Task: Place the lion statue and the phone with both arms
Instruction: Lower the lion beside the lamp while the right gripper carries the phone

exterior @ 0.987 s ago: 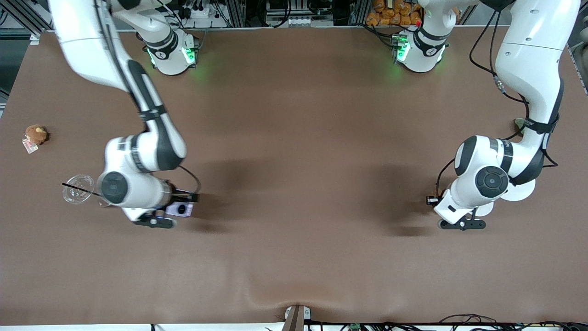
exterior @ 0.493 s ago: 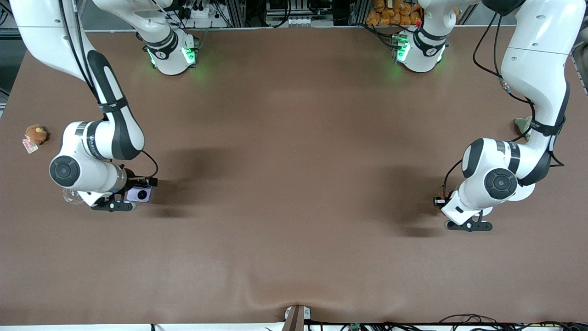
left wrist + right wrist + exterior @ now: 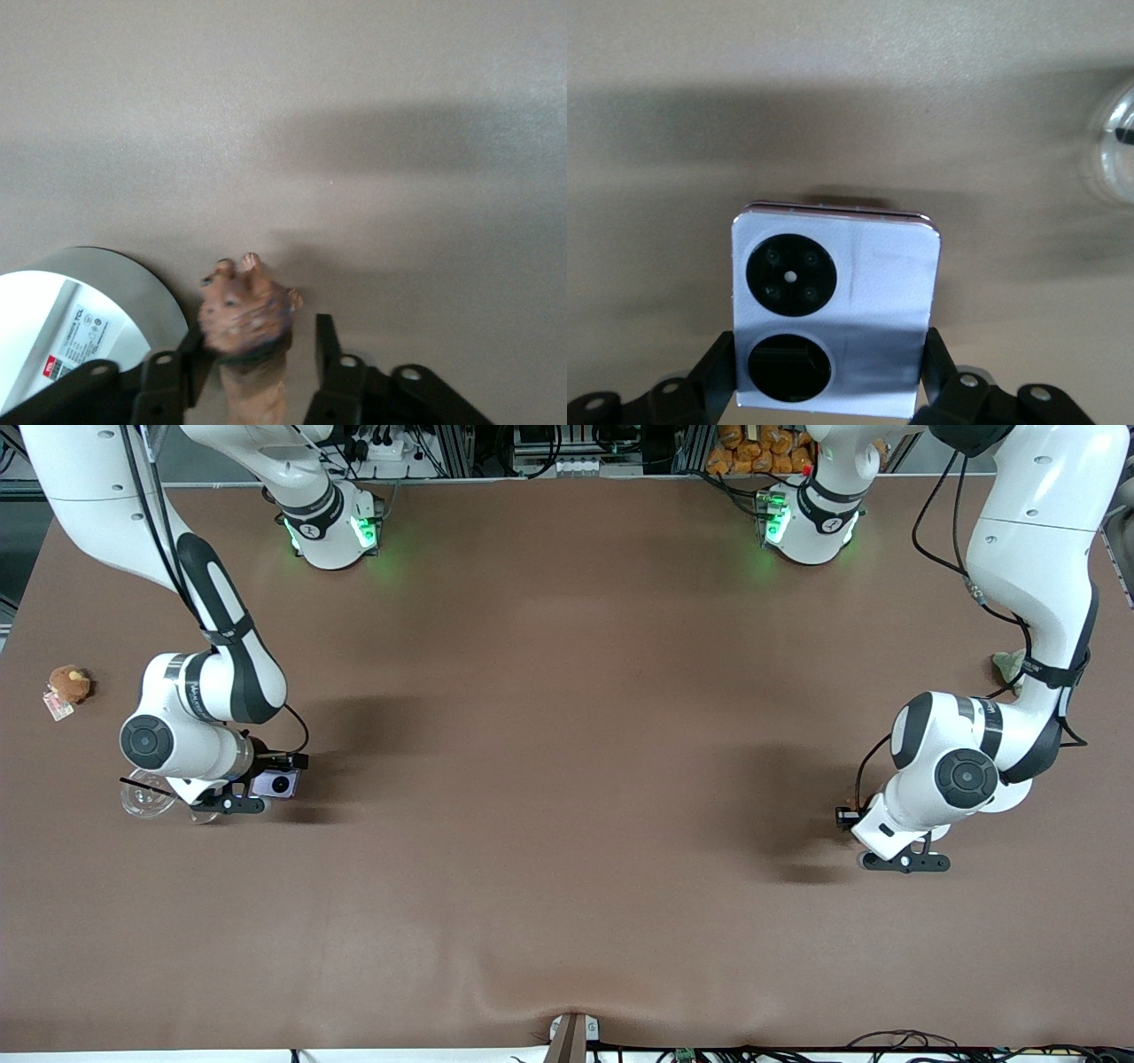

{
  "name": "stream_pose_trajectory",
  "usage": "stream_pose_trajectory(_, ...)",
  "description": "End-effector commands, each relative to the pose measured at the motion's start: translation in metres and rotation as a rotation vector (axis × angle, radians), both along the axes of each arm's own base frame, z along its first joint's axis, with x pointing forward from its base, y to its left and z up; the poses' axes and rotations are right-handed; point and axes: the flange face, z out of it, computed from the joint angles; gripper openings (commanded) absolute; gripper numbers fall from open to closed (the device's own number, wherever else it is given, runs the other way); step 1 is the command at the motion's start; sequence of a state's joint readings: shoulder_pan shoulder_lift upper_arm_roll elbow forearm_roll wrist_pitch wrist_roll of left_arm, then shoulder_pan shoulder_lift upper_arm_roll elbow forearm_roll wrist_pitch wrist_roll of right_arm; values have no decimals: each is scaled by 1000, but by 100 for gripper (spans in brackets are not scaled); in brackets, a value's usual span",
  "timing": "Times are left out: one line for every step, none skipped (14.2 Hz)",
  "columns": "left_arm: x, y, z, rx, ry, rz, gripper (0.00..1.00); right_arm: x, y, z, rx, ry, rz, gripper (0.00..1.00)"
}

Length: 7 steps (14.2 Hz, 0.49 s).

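Observation:
My right gripper point(image 3: 257, 793) is shut on the pale lavender phone point(image 3: 275, 784) and holds it just above the table beside a clear cup. In the right wrist view the phone point(image 3: 833, 292) sits squarely between the fingers point(image 3: 726, 354), its two black camera circles showing. My left gripper point(image 3: 904, 861) hangs low over the table toward the left arm's end. In the left wrist view the reddish-brown lion statue point(image 3: 244, 314) hangs head-first between the spread fingers point(image 3: 326, 332). It leans on one finger, and a gap shows at the other. The lion is hidden in the front view.
A clear cup with a black straw point(image 3: 146, 797) lies beside the right gripper. A brown plush with a tag point(image 3: 69, 684) sits near the table's edge. A white disc point(image 3: 1001, 793) lies under the left arm, and shows in the left wrist view point(image 3: 71, 328). A grey-green plush point(image 3: 1005, 662) is partly hidden.
My right arm swung the phone toward the right arm's end of the table, next to the cup, then eased back a little. The left arm shifted slightly, then stayed still.

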State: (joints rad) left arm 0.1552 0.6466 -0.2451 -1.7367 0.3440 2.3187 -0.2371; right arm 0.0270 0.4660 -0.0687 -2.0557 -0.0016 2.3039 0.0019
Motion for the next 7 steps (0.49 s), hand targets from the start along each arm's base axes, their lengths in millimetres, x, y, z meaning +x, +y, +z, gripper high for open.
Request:
stream_pose_trajectory(4, 9, 9, 3, -28, -2, 100, 2, -14, -7, 2, -31, 11, 40)
stream_pose_trajectory(4, 12, 12, 3, -31, 3, 100, 2, -17, -8, 5, -29, 22, 41)
stream_pose_trajectory(5, 12, 16, 5, -39, 2, 100, 2, -17, -8, 5, -30, 23, 41)
stream_pose_trajectory(7, 7, 24, 3, -51, 5, 100, 2, -17, -9, 5, -29, 23, 41)
stream_pose_trajectory(7, 4, 33, 6, -58, 6, 100, 2, -18, -10, 5, -27, 22, 41)
stream_pose_trajectory(8, 0, 43, 6, -69, 7, 100, 2, -18, -11, 5, -32, 22, 42)
stream_pose_trajectory(8, -3, 53, 5, -74, 3, 100, 3, -19, -15, 4, -33, 21, 45)
